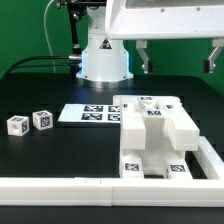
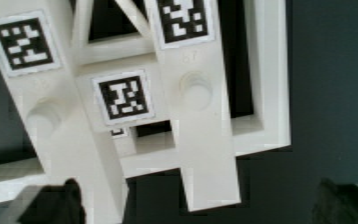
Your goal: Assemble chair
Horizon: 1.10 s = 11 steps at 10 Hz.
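Low rail (image 1: 60,186) edges the chair (image 1: 150,130), tool (image 1: 178,66) gaping above

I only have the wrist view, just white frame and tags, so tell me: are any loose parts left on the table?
Observer: Yes, a tagged block and its twin sit apart on the exterior view's left.
Operator: Where's the chair?
Observer: The chair stands against the long white rail, at its corner on the exterior view's right.
Operator: And the fingers?
Observer: The fingers hang open above the chair, not touching it.
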{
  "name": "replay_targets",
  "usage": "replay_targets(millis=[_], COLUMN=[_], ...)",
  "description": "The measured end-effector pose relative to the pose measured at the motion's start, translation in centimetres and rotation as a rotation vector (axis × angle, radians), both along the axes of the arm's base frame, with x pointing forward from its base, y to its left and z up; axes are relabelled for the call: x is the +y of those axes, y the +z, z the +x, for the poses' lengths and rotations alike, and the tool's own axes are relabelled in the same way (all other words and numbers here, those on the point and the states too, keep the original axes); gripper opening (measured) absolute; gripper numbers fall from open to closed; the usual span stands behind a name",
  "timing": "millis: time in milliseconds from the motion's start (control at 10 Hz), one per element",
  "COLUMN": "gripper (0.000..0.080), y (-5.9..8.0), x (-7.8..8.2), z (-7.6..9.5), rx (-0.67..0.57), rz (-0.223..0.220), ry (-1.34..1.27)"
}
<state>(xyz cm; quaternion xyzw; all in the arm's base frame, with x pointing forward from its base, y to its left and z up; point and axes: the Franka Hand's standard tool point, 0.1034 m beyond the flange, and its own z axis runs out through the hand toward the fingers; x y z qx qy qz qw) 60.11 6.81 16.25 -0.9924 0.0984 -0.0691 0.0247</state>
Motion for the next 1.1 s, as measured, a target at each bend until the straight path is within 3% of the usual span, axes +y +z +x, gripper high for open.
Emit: replay_targets(millis=[300,400,600,900,1100], gripper=[0.0649,0.0649,0.0649,0.0649,0.0649], y=[-0.3,0.4,0.0,-0.2,-0.9], x=[-6.4,-8.6,-8.0,-8.6,-12.3], z=[-1.6,-1.0,-0.9,-1.2,-2.8], rx=[0.060,0.088,0.080,0.088,0.139], rz=[0.009,0.012,0.010,0.019,0.036], ry=[-0.020,-0.076,-0.091,-0.087,-0.140])
